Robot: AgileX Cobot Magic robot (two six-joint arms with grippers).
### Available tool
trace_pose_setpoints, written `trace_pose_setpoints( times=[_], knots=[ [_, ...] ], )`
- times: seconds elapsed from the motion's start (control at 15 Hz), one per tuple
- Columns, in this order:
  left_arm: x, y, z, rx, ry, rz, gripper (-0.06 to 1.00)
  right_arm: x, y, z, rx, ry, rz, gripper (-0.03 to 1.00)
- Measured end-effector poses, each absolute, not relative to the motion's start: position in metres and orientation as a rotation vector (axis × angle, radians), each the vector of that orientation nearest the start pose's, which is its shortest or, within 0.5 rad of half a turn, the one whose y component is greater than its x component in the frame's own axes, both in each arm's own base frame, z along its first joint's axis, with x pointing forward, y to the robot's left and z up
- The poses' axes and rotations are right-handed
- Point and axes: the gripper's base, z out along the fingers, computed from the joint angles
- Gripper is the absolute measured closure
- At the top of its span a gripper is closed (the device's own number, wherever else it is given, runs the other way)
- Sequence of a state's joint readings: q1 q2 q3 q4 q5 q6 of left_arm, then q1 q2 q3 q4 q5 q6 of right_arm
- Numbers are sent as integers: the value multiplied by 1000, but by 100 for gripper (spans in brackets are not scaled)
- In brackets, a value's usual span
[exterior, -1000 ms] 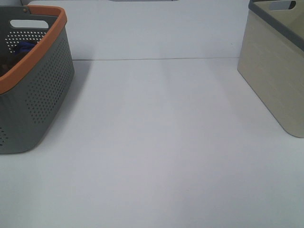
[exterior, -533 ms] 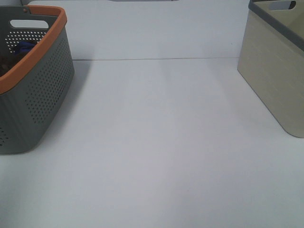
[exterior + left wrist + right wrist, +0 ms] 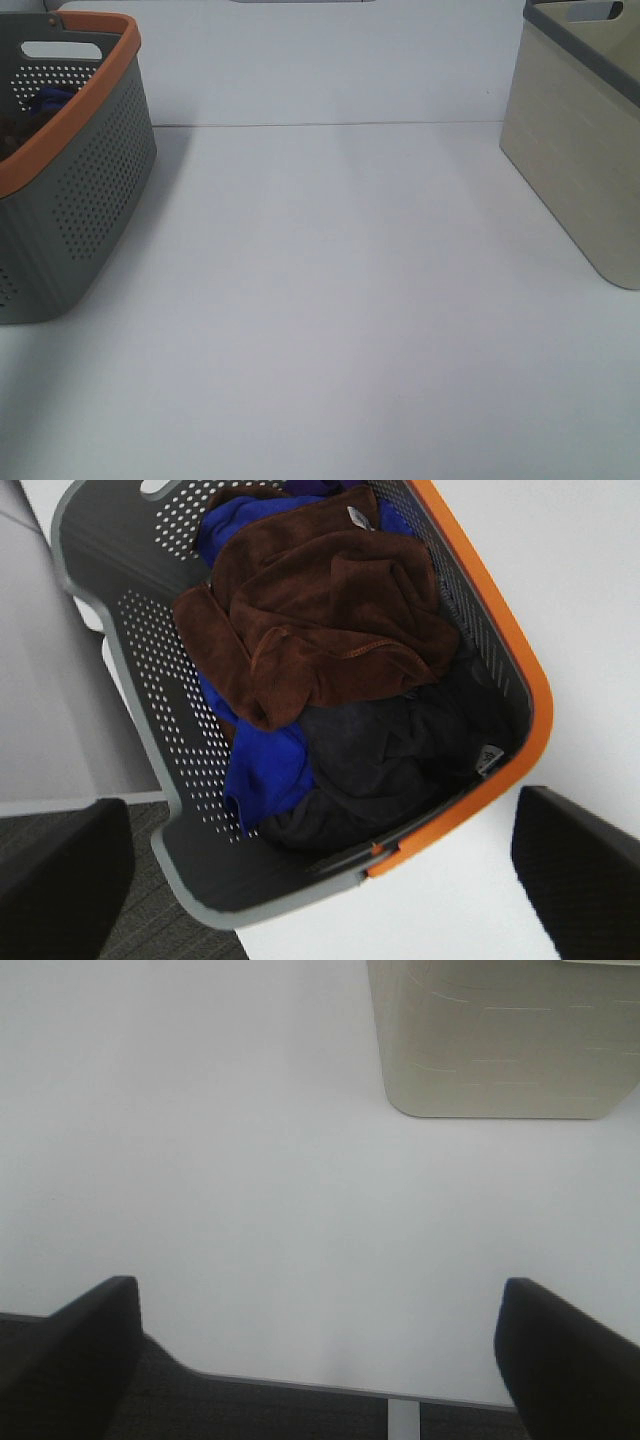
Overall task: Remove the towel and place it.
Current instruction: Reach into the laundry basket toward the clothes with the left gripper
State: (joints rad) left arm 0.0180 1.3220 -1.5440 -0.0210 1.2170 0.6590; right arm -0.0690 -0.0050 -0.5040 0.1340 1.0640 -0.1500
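The towel (image 3: 320,630) lies crumpled on top of the pile inside the grey basket (image 3: 150,690), over a blue cloth (image 3: 265,770) and beside a dark cloth (image 3: 400,750); the left fingers (image 3: 65,880) are spread wide above the grey basket, holding nothing; the right fingers (image 3: 75,1350) are spread wide too, empty, above the table (image 3: 250,1160) near a beige bin (image 3: 490,1050); grey basket and beige bin stand well apart at opposite sides of the table.

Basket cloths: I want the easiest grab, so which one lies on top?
The reddish-brown towel; it lies crumpled over the blue cloth and the dark grey cloth in the basket.
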Motion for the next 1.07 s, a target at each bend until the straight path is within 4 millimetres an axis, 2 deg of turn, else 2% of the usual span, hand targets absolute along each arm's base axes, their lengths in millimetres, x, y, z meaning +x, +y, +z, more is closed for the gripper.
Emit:
trace_pose_setpoints(
  times=[0.13, 0.27, 0.47, 0.67, 0.8, 0.87, 1.07],
  knots=[
    [291, 2, 416, 999, 2358, 274, -3, -6, 11, 279, -89, 2029, 22, 13],
    [298, 2, 410, 1054, 2352, 293, -3, -6, 11, 279, -89, 2029, 22, 13],
    [311, 10, 401, 1261, 2288, 456, -3, -6, 11, 279, -89, 2029, 22, 13],
    [339, 14, 378, 1421, 2233, 546, -3, -6, 11, 279, -89, 2029, 22, 13],
    [369, 17, 346, 1604, 2181, 599, -3, -6, 11, 279, -89, 2029, 22, 13],
    [397, 17, 308, 1707, 2151, 600, -3, -6, 11, 279, -89, 2029, 22, 13],
    [419, 14, 259, 1826, 2173, 532, -3, -6, 11, 279, -89, 2029, 22, 13]
  ],
)
